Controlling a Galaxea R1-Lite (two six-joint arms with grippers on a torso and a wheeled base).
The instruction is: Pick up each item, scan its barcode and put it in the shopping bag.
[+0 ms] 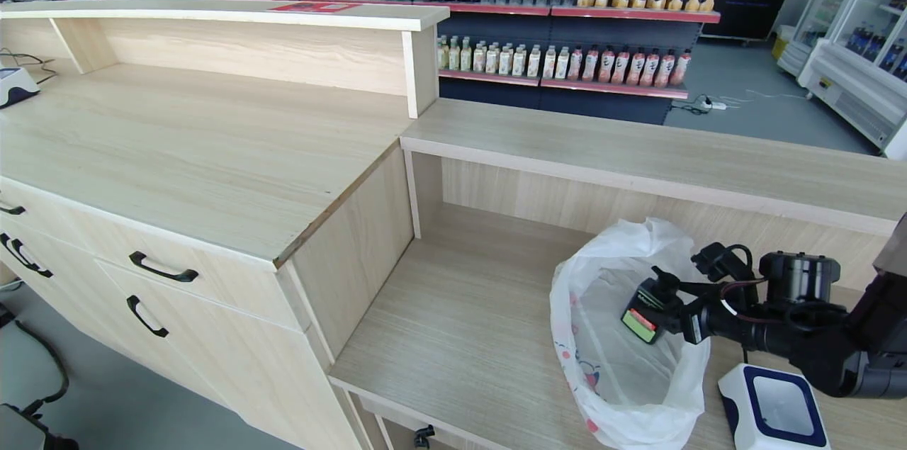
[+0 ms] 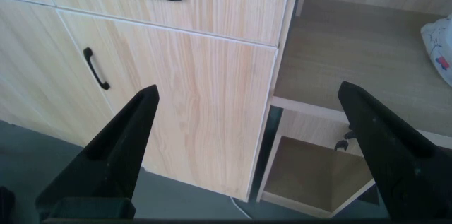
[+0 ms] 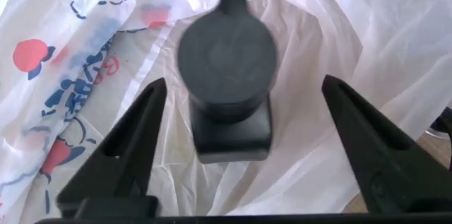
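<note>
The left end effector [image 2: 247, 90] hangs with its fingers spread wide and nothing between them, facing the pale cupboard doors [image 2: 205, 111] below the table [image 1: 212, 145]. At the lower right of the head view, the shopping bag [image 1: 623, 379] stands open on the table's lower level. The right end effector [image 3: 244, 83] is over the bag's mouth, fingers wide apart. A dark item [image 1: 641, 322] with a green-and-red label sits between them, touching neither. A white-and-blue scanner [image 1: 772, 411] lies just beside the bag, in the lower right corner.
</note>
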